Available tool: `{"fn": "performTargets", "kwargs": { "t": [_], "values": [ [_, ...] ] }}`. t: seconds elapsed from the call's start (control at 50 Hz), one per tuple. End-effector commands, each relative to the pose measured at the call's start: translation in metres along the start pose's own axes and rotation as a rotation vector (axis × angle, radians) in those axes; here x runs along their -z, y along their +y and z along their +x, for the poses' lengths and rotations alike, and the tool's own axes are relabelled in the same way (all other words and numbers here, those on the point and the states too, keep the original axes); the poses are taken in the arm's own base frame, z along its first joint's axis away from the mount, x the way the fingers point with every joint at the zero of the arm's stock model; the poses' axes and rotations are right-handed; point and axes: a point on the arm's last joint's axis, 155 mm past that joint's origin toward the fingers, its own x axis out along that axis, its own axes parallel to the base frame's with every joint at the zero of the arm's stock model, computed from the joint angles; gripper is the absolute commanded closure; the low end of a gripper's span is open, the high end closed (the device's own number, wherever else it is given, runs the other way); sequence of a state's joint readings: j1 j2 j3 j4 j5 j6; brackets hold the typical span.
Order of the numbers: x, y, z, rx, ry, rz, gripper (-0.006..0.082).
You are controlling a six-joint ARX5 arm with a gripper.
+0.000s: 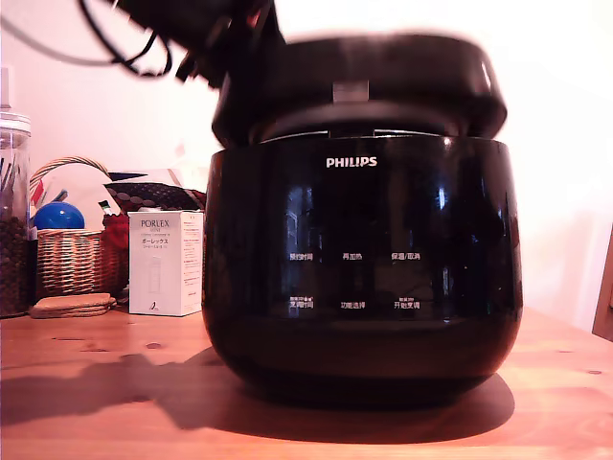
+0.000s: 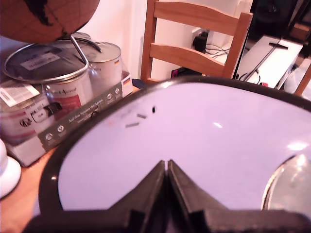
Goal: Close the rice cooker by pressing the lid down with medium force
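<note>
Surface: wooden table under a pale wall, carrying everything I work on.
My claw: my gripper has its two black fingers pressed together, tips meeting with only a hairline seam between them; nothing sits between them.
Contact: my fingertips rest against the glossy top of the lid, close to its near edge; I clamp nothing, I only lie on it.
Lid: round and black-rimmed, its shiny face reflecting pale light just beyond my tips; in the exterior view the lid sits tilted above the body, a narrow gap showing at the front, not fully down.
Cooker: the rice cooker stands directly below my claw, big and black, with the PHILIPS logo and small white labels on its front.
My arm: dark and blurred with cables, above the lid toward the exterior view's left.
Beyond my tips: wooden chair past the lid's far rim, and beside it a stack of metal pots on a printed box.
Beside the cooker: white box on the exterior view's left, then a wicker basket and a glass jar farther out.
</note>
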State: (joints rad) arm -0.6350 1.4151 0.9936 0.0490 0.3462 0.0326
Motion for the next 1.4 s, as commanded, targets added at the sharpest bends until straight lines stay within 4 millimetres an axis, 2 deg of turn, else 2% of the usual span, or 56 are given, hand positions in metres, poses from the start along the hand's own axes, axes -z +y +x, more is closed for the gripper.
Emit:
{"fn": "performTargets", "kwargs": {
  "t": [0.0,0.18,0.36,0.5,1.1,1.38],
  "values": [
    [0.021,-0.003,0.0,0.006,0.028,-0.031,0.0791],
    [0.025,-0.019,-0.006,0.032,-0.02,-0.014,0.0791],
    [0.038,-0.036,-0.003,0.057,-0.032,0.005,0.0791],
    [0.04,-0.045,-0.002,0.066,-0.062,0.022,0.0791],
    [0.06,-0.033,-0.003,-0.01,-0.085,0.004,0.0791],
    [0.083,-0.029,0.011,-0.011,-0.026,-0.01,0.0791]
  ]
}}
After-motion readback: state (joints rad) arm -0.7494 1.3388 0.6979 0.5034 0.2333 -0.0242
